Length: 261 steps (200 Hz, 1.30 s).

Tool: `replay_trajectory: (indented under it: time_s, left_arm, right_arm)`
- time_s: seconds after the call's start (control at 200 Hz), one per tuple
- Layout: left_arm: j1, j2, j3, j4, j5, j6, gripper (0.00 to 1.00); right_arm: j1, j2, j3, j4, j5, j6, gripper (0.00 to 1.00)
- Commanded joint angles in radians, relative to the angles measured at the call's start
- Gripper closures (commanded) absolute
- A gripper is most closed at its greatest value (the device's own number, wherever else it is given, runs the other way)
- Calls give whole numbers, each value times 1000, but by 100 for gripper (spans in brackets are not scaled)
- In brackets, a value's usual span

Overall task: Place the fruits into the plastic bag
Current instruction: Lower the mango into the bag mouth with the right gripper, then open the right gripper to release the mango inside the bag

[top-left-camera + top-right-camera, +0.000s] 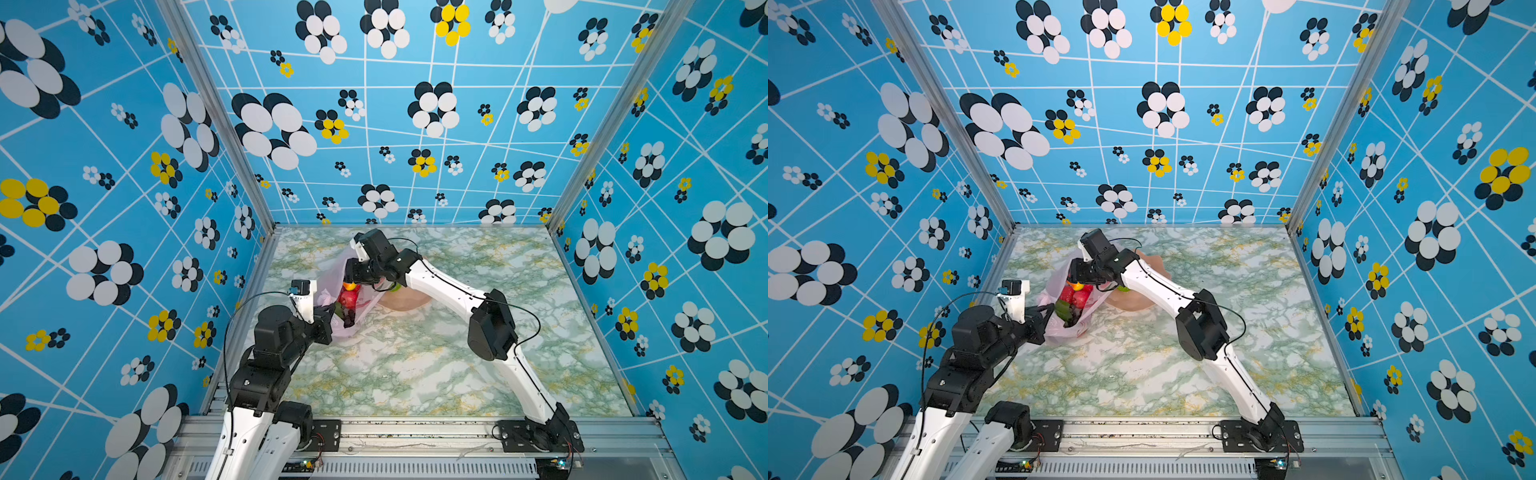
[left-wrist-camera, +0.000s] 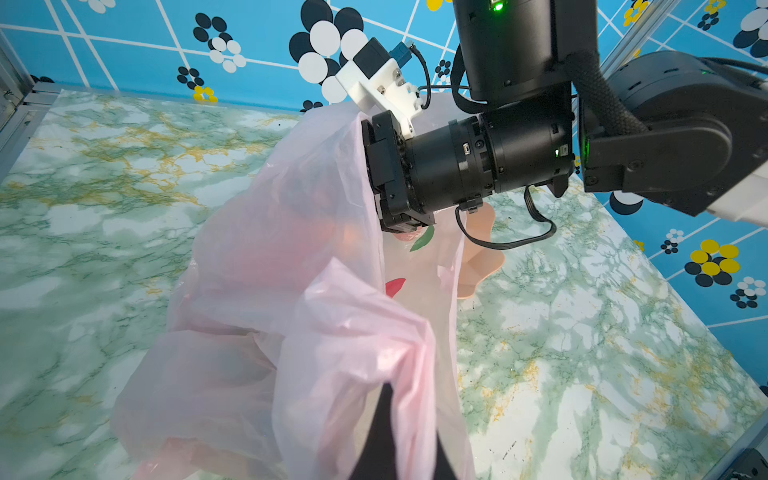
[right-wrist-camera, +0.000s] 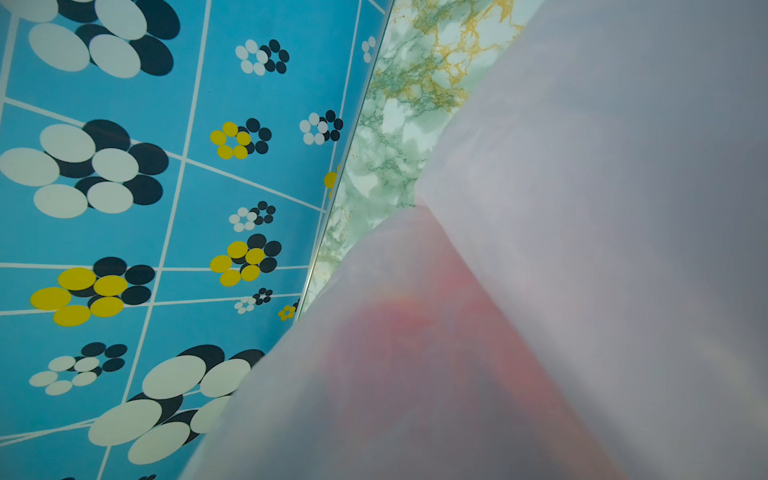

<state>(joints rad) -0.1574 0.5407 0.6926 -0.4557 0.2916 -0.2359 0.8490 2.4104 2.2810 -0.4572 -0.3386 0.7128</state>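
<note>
The left gripper [image 1: 329, 319] is closed on the near rim of the plastic bag [image 2: 257, 291] and holds it up, I think so that the mouth is open for the other arm. The right gripper [image 1: 352, 277] reaches into this mouth. Its fingers are hidden by the film, so I cannot tell if they grip something. Below it the fruits [image 1: 347, 297], red, green and dark ones, lie inside the bag. The bag sits near the left edge of the table [image 1: 415, 365], and the bowl [image 1: 409, 303] is just beside it, under the right arm.
</note>
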Motion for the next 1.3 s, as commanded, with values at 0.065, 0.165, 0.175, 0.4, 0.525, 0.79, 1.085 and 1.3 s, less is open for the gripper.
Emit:
replay_trajectory:
  time_s: [0.065, 0.165, 0.175, 0.4, 0.525, 0.79, 1.085, 1.3]
  left_arm:
    - [-1, 19, -11, 14, -9, 11, 100]
    - [-1, 18, -10, 10, -17, 13, 100]
    - [-1, 17, -11, 9, -18, 13, 100]
    - [0, 22, -11, 6, -31, 13, 100]
    - [0, 24, -10, 5, -33, 12, 100]
    - [1, 17, -10, 2, -46, 12, 100]
    - [2, 16, -8, -4, -60, 13, 100]
    - [7, 18, -7, -7, -70, 12, 100]
  right_arm:
    - [17, -4, -55, 49, -81, 2, 44]
    - [19, -18, -96, 67, -104, 1, 39]
    - [19, -19, -101, 69, -105, 0, 39]
    - [19, -53, -152, 69, -100, -22, 1]
    - [18, -62, -158, 62, -99, -30, 0]
    - [19, -90, -166, 47, -96, -48, 0]
    - [19, -193, -220, -3, -41, -130, 1]
    - [19, -293, -281, -15, -3, -180, 0]
